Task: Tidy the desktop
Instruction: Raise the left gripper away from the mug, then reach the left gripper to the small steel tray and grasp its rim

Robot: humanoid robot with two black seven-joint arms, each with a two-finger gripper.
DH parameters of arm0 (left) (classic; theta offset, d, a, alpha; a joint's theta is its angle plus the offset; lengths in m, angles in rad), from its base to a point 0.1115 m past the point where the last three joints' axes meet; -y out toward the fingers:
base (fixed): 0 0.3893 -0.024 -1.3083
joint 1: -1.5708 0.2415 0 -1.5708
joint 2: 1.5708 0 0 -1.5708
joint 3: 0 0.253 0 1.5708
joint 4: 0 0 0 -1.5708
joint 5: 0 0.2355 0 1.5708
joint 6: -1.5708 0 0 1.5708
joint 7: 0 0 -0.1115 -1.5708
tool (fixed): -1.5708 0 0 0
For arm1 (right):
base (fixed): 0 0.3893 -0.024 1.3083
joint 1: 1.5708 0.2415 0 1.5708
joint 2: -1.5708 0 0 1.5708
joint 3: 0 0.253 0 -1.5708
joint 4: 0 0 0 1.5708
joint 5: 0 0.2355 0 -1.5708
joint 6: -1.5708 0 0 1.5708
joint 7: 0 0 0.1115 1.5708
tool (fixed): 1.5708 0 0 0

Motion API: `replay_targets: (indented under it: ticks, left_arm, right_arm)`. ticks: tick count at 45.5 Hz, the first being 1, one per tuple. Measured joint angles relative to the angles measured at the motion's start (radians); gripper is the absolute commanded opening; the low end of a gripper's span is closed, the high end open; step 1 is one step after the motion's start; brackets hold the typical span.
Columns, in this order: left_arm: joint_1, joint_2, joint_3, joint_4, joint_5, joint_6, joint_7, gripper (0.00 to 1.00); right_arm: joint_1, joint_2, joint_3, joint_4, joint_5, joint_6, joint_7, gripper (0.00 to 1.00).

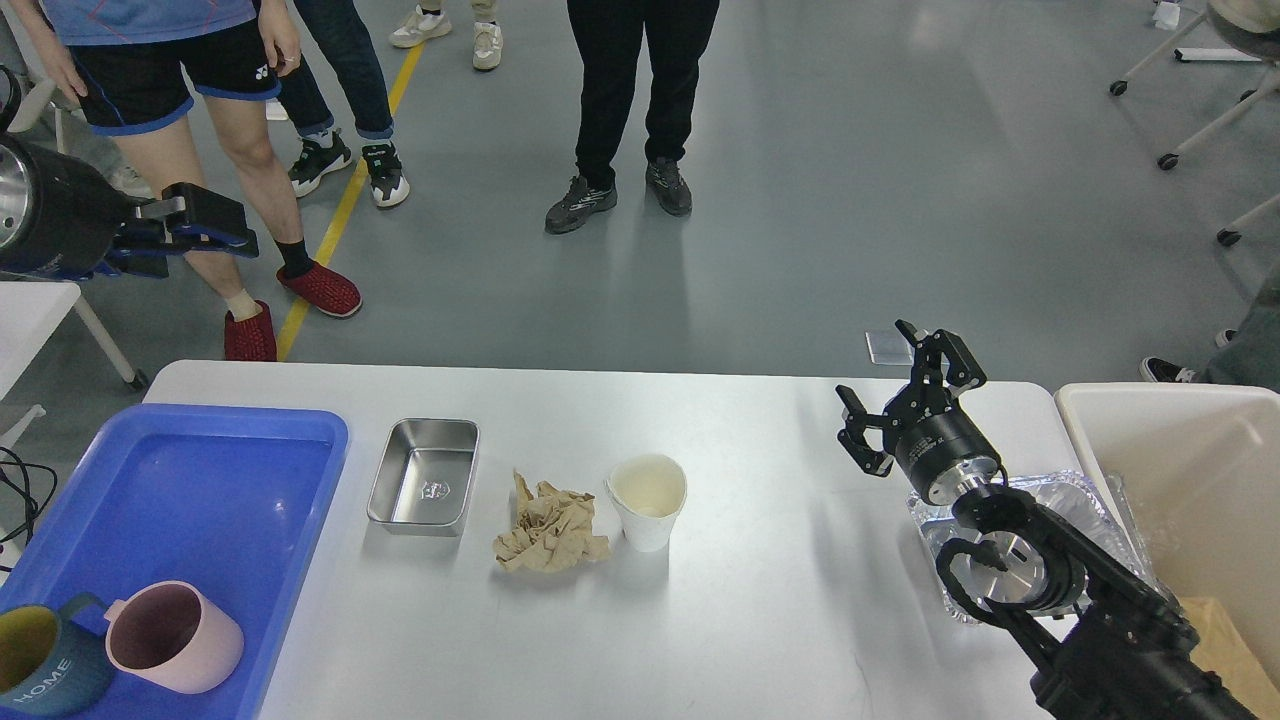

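The white desktop (770, 610) holds a steel rectangular dish (425, 487), a crumpled brown paper (552, 535) and a white paper cup (649, 500) in a row at its middle. My right gripper (897, 395) is open and empty, hovering over the desktop's right part, well right of the cup. A clear plastic container (1085, 497) lies under my right arm. My left gripper (205, 235) is raised high at the far left, beyond the desktop's edge, seen side-on; its fingers look slightly apart and hold nothing.
A blue tray (200, 480) at the left holds a pink mug (172, 637) and a teal mug (40, 665). A beige bin (1170, 450) stands at the right edge. Several people stand on the floor beyond the table.
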Motion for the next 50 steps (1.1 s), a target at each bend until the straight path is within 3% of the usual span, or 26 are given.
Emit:
replay_targets:
  ticks: [11,27,38,50]
  left_arm:
    - [0.052,0.027,-0.005,-0.029,0.004,0.023,-0.026,0.74]
    - [0.085,0.01,-0.001,-0.023,0.005,0.05,-0.028,0.74]
    - [0.255,-0.097,-0.009,0.018,0.043,0.171,-0.028,0.75]
    - [0.443,-0.297,-0.041,0.191,0.103,0.25,-0.048,0.75]
  right_arm:
    - [0.0,0.001,0.0,0.0,0.0,0.0,0.0,1.0]
    - [0.0,-0.001,0.001,0.0,0.001,0.0,0.0,1.0]
    - [-0.001,-0.003,0.001,0.0,0.001,0.0,0.0,1.0]
    - [-0.003,-0.006,0.001,0.0,0.001,0.0,0.0,1.0]
